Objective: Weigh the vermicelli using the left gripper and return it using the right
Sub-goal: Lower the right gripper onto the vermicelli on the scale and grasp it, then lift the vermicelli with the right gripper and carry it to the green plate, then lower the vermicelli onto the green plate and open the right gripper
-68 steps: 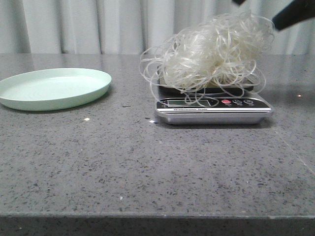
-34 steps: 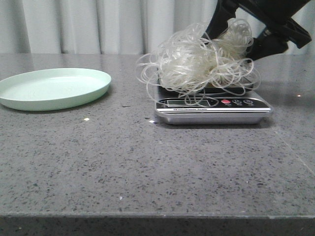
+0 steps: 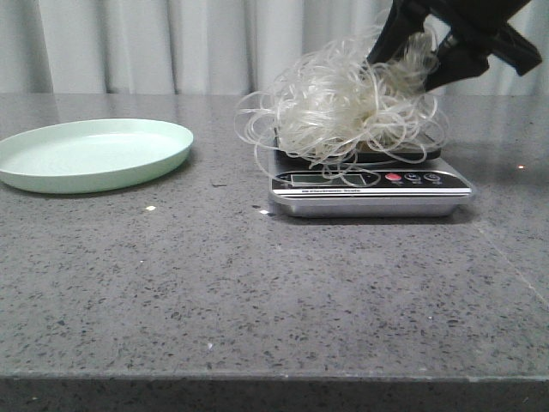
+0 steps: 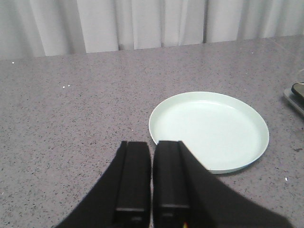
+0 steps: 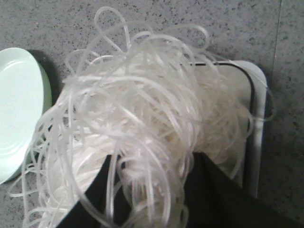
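The vermicelli [image 3: 343, 112], a fluffy whitish tangle, lies on the small silver scale [image 3: 369, 193] at the right of the table. My right gripper [image 3: 412, 69] comes down from the upper right, and its black fingers [image 3: 390, 39] are pressed into the right side of the tangle. In the right wrist view the gripper [image 5: 154, 161] holds a thick bunch of vermicelli [image 5: 142, 109] strands between its two fingers. My left gripper [image 4: 152, 145] is shut and empty, hovering over bare table near the plate; the front view does not show it.
A pale green plate [image 3: 94, 154] sits empty at the left of the table, and the left wrist view shows the plate [image 4: 209, 130] just beyond the fingers. The scale's rim [image 5: 256, 142] shows beside the noodles. White curtains hang behind the table.
The right gripper has come down from the upper right into the vermicelli, and its fingers have drawn closer together. The tangle is squeezed and pushed a little to the left.
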